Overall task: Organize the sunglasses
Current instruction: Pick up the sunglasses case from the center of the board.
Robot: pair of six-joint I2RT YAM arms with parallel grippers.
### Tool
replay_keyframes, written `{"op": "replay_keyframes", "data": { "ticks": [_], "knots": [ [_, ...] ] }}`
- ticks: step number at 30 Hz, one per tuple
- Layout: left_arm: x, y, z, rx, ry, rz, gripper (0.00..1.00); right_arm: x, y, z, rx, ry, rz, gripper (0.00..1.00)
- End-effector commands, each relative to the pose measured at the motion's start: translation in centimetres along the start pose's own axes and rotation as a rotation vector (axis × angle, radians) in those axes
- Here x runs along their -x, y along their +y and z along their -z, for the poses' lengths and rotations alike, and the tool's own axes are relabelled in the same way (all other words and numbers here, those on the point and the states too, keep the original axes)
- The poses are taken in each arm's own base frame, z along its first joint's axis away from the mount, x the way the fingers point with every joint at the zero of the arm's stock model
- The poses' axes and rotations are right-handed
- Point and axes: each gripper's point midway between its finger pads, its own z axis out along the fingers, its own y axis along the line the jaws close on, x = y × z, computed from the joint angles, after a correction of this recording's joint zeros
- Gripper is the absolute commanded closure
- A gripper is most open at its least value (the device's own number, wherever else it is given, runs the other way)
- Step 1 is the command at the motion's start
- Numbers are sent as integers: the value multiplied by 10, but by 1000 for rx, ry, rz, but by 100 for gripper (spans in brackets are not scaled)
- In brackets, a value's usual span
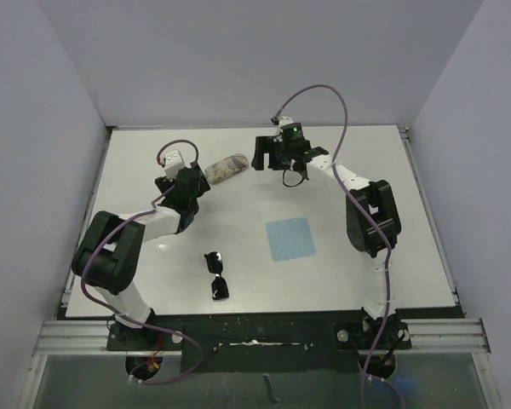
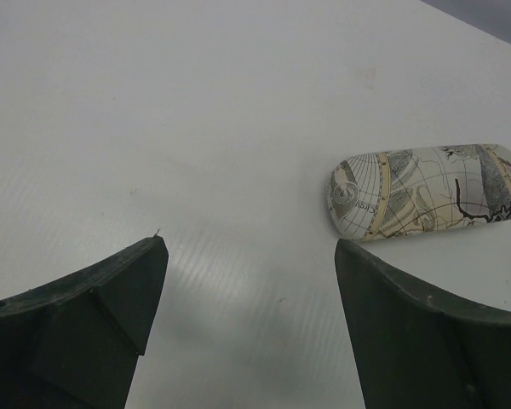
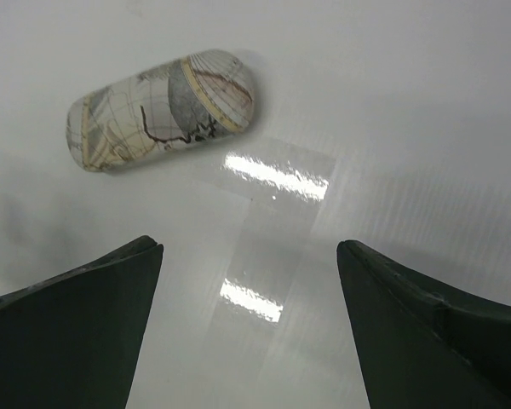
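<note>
the table (image 3: 426,94) is smooth, glossy white, mirroring light at 4 o'clock of the map-printed case (image 3: 157,111), a smooth satin shell. the left gripper (image 2: 249,245) has fingers (image 2: 426,341) of matt, scuffed dark plastic.

Sunglasses (image 1: 216,275) seem too small to tell if folded; left fingers (image 2: 77,332) and right fingers (image 3: 426,332) are cropped at the bottom edge

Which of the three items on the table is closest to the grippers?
The map-patterned oval case, lying at the far side between the open left gripper and right gripper. The sunglasses and blue cloth lie farther from both.
</note>
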Motion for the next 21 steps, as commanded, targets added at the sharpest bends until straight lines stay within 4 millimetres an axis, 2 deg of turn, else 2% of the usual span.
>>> {"op": "replay_keyframes", "data": {
  "ticks": [1,6,10,14,18,19,21],
  "knots": [
    [21,-30,-13,-40,-38,-27,20,24,8,39,20,-109,10,12],
    [31,-65,-29,-73,-42,-71,20,9,0,75,-16,-132,8,11],
    [38,-86,-43,-82,-47,-68,20,10,-2,104,0,-168,-1,10],
    [39,-94,-53,-78,-45,-69,20,11,-9,123,15,-186,-18,9],
    [40,-93,-59,-69,-45,-67,20,17,-13,138,27,-218,-32,8],
    [28,-110,-56,-240,6,-356,19,18,-14,141,28,-224,-35,8],
    [24,-115,-60,-275,19,-424,19,18,-17,145,34,-229,-41,8]
  ]
}}
